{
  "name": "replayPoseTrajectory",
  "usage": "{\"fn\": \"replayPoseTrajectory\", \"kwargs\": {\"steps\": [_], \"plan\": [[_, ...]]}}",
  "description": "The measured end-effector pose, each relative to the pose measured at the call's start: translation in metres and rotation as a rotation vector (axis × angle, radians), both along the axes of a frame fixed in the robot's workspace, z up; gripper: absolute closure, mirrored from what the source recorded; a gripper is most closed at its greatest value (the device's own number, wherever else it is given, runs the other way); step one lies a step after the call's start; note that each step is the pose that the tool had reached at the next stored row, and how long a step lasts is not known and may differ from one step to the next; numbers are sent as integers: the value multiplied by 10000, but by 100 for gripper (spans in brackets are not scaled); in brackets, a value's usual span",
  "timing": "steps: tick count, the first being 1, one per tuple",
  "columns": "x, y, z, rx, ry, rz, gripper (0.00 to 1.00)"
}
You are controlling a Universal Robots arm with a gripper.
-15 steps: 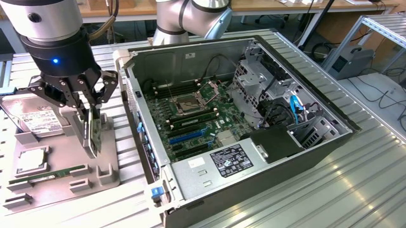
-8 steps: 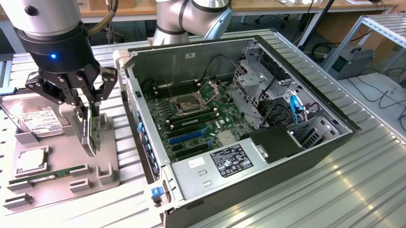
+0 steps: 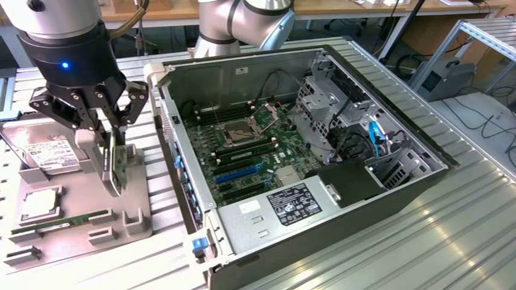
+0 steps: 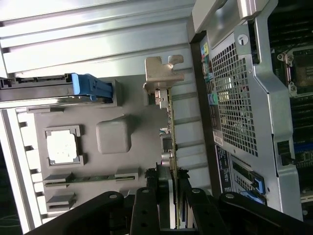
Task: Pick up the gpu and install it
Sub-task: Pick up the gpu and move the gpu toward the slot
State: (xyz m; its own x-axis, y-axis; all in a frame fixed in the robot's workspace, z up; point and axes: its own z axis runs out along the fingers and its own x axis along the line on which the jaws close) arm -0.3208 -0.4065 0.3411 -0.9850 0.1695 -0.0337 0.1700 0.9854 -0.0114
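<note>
The gpu point(image 3: 113, 168) stands on edge over the grey parts tray point(image 3: 137, 181), at the exterior view's left of the open computer case point(image 3: 241, 72). My gripper point(image 3: 109, 144) comes down from above and is shut on the card's upper edge, one finger on each face. In the wrist view the gpu point(image 4: 170, 128) appears edge-on, running from my gripper point(image 4: 173, 182) out to its silvery end bracket point(image 4: 164, 73). I cannot tell whether the card's lower edge still touches the tray. The motherboard's expansion slots point(image 3: 238, 172) lie bare inside the case.
On the tray lie a hard drive point(image 3: 48, 154) with a blue end point(image 4: 90, 87), a square processor point(image 3: 40, 205) point(image 4: 62, 147) and a green memory stick point(image 3: 64, 220) point(image 4: 83, 178). The case's perforated rear wall point(image 4: 234, 98) stands close beside the card. A drive cage point(image 3: 327, 103) and power supply point(image 3: 282, 208) fill parts of the case.
</note>
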Motion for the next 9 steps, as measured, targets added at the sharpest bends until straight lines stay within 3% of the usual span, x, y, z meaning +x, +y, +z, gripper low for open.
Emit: {"fn": "replayPoseTrajectory", "kwargs": {"steps": [9], "plan": [[0, 0, 88, -12, 1, 0, 72]]}}
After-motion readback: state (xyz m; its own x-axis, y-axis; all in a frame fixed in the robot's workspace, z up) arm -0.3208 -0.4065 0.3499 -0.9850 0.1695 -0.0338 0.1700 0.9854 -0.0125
